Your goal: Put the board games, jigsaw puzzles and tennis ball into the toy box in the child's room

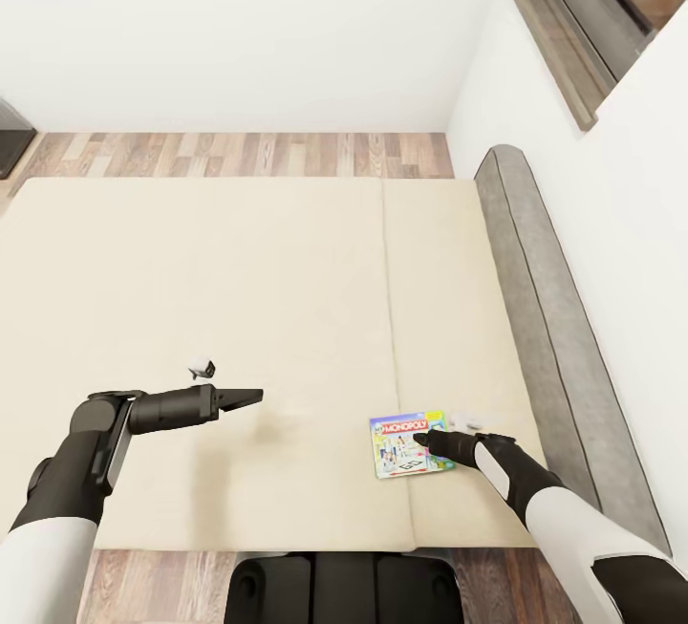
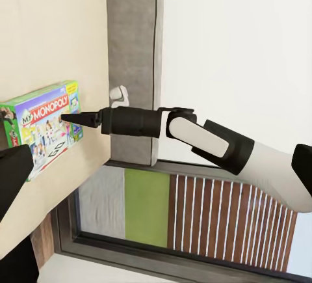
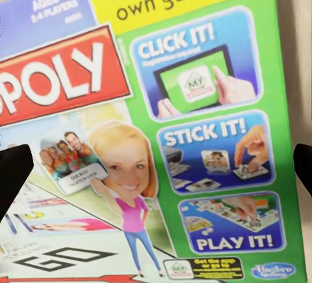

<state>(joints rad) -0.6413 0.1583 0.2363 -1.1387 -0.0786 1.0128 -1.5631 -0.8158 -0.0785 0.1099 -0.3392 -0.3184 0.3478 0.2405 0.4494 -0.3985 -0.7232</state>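
— Lying flat on the bed [image 1: 239,299] near its front edge, across the mattress seam, the board game [image 1: 409,445] is reached by the right pincer [image 1: 432,440] at its right side; can a clean pickup be expected?

— Doubtful. In the right wrist view both fingertips [image 3: 13,172] are seen spread wide, nothing gripped. A thin box pressed into soft mattress may be pushed along rather than clamped. The left pincer [image 1: 250,398] is held apart, its tips spread wide, empty
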